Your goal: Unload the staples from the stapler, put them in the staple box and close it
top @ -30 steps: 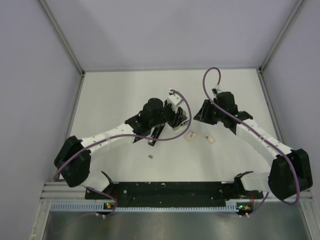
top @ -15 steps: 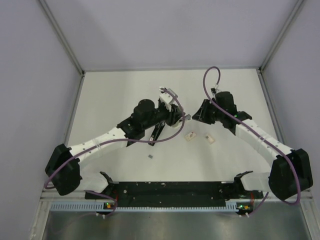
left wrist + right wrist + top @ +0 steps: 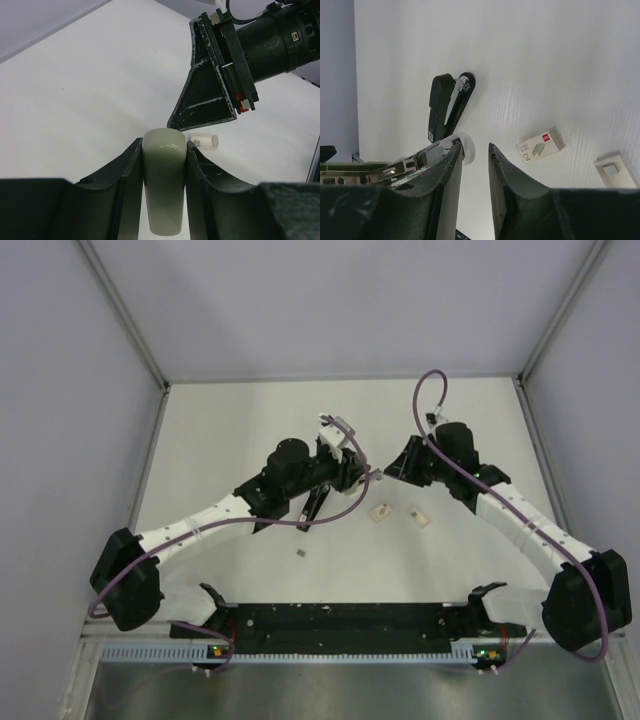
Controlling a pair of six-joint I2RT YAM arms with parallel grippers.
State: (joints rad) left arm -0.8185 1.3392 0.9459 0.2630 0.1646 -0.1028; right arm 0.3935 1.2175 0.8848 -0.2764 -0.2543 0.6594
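Stapler (image 3: 314,508) lies left of the staple box (image 3: 381,511) — both on table (image 3: 220,430).

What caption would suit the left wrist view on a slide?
Left tool shut on a pale olive-grey bar, the right tool close ahead, above the white table.

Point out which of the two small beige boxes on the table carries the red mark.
The box nearer the black stapler; the other box shows only a grey square.

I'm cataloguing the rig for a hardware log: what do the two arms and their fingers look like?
The left arm and right arm have white links between bulky black joint housings, each trailed by a purple cable. The fingers are dark, wedge-shaped, scuffed with pale scratches.
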